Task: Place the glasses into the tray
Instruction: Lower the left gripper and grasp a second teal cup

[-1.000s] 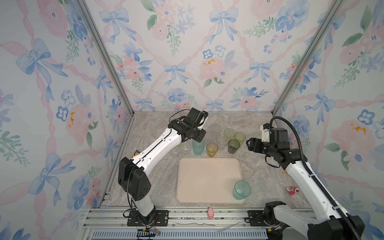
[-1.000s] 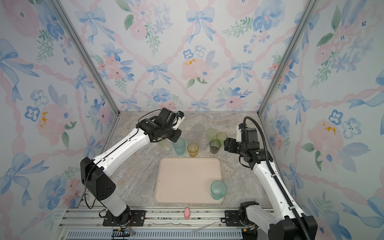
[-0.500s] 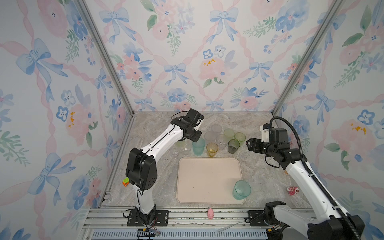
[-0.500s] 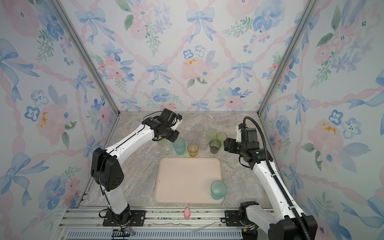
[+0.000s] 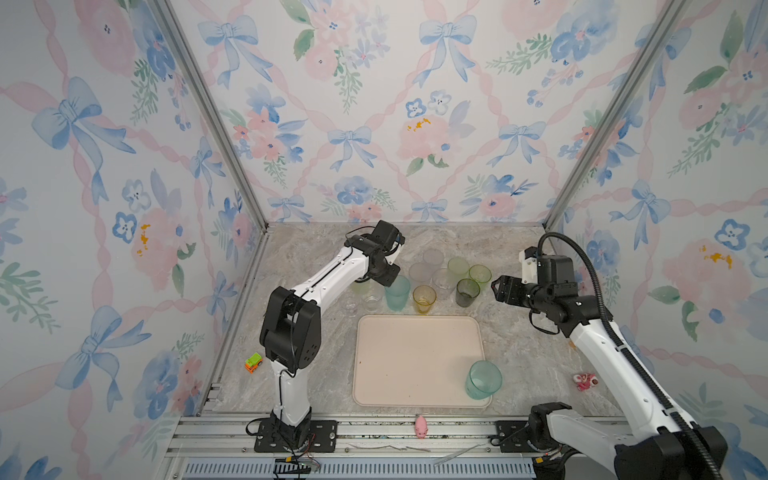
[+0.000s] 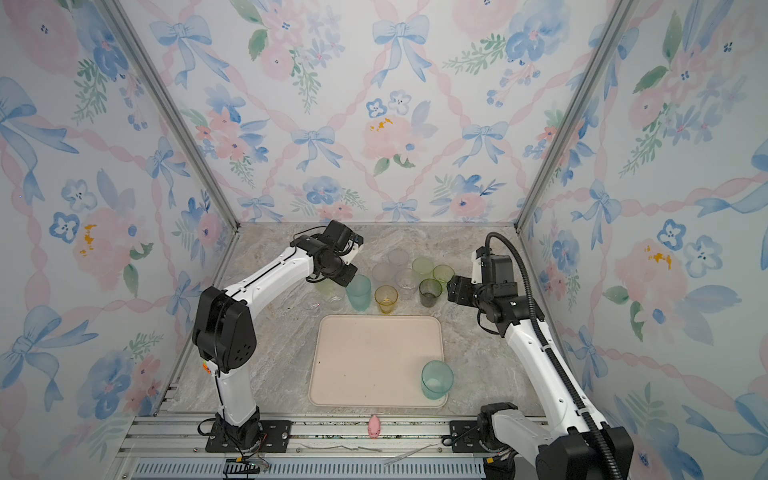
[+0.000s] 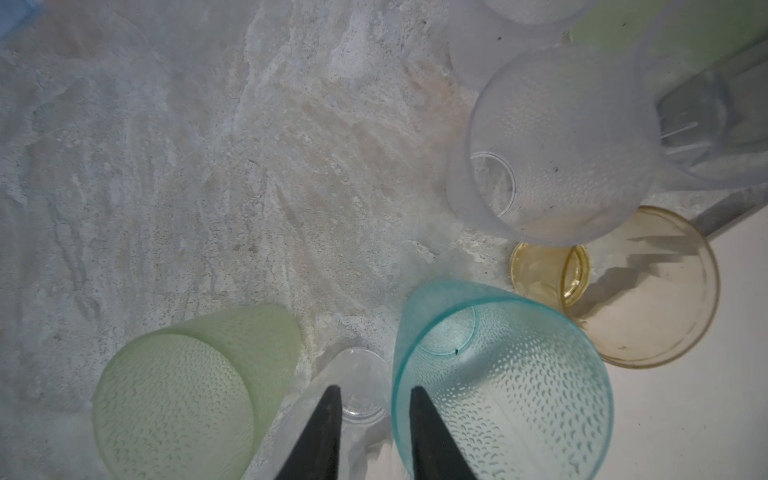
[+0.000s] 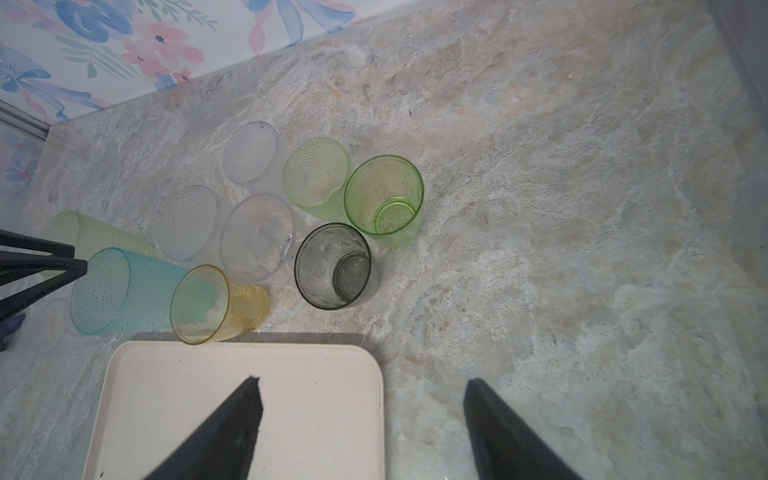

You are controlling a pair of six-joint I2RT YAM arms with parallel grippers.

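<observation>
In both top views the cream tray [image 5: 415, 361] is seen lying flat on the marble table [image 5: 528, 361], and one teal glass [image 5: 483, 379] is stood upright on it, tucked into the corner at about 5 o'clock of the tray's middle. The other glasses are gathered on the table just beyond the tray's far edge: a second teal glass [image 5: 397, 293] at 11 o'clock, an amber glass [image 5: 424, 298] just beside it at 12 o'clock and a smoky grey glass [image 5: 467, 292] at 1 o'clock, with two pale green glasses [image 5: 458, 266] and several frosted or clear glasses [image 5: 433, 258] set behind them. A further pale green glass [image 7: 174, 399] and a small clear glass [image 7: 357, 386] are found at about 9 o'clock of the second teal glass. The left pincer [image 7: 374, 388] is held there with its jaws parted only narrowly; in the left wrist view one finger [image 7: 428, 432] is seen over the second teal glass's mouth and the other outside it, over the small clear glass, so the rim is straddled, but no pinch on the wall can be made out. The right pincer [image 8: 361, 380] is spread wide, gripping nothing, and is held above the table at 3 o'clock of the smoky grey glass, near the tray's far right corner. A pink toy pig [image 5: 421, 427] is seen on the front rail [image 5: 374, 428] at 6 o'clock of the tray
</observation>
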